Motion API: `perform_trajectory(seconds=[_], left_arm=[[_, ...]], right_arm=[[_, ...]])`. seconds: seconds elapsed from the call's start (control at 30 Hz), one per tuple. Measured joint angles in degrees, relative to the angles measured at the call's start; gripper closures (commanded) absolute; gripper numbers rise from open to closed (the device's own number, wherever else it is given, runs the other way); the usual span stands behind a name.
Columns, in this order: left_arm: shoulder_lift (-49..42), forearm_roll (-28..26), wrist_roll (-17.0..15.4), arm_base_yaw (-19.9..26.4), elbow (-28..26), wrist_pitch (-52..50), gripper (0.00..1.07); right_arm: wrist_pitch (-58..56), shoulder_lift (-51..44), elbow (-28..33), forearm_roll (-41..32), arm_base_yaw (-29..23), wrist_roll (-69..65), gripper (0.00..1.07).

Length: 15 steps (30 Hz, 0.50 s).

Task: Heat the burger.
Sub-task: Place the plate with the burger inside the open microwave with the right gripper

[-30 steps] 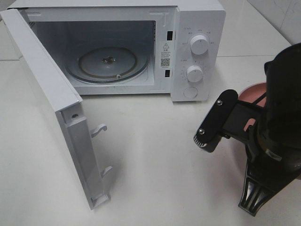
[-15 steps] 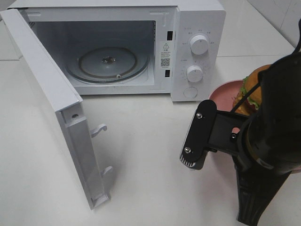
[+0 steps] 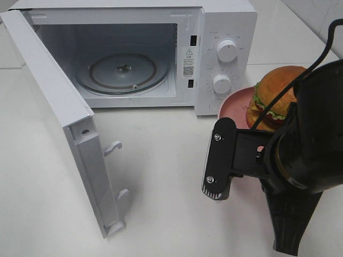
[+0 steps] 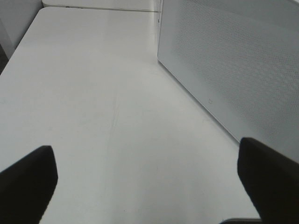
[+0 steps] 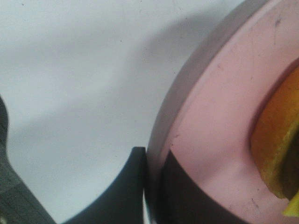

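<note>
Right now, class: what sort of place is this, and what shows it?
Likely a kitchen-style test bench: an open white microwave, a burger on a pink plate, a white table.

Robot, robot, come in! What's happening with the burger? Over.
Right gripper shut on pink plate rim. Left gripper open, holding nothing. Burger on plate, beside microwave. Door open, way looks clear.

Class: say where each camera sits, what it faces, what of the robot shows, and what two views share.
Exterior high: above the table, looking down at the open microwave, burger and right arm.
Left wrist: low over the table, facing the microwave door; wide-apart jaws show.
Right wrist: at the pink plate rim, jaws clamping it.
Shared: exterior and right wrist both show plate and burger.
</note>
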<state>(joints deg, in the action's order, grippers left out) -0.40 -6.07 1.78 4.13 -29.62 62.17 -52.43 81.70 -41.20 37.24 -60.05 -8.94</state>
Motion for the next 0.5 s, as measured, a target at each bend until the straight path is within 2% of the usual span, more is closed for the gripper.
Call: perform_trajectory(seconds=[0.5], left_arm=[[0.0, 0.0, 0.0, 0.0, 0.0, 0.0, 0.05]], right_arm=[[4.6, 0.0, 0.5, 0.7, 0.0, 9.3, 1.07]])
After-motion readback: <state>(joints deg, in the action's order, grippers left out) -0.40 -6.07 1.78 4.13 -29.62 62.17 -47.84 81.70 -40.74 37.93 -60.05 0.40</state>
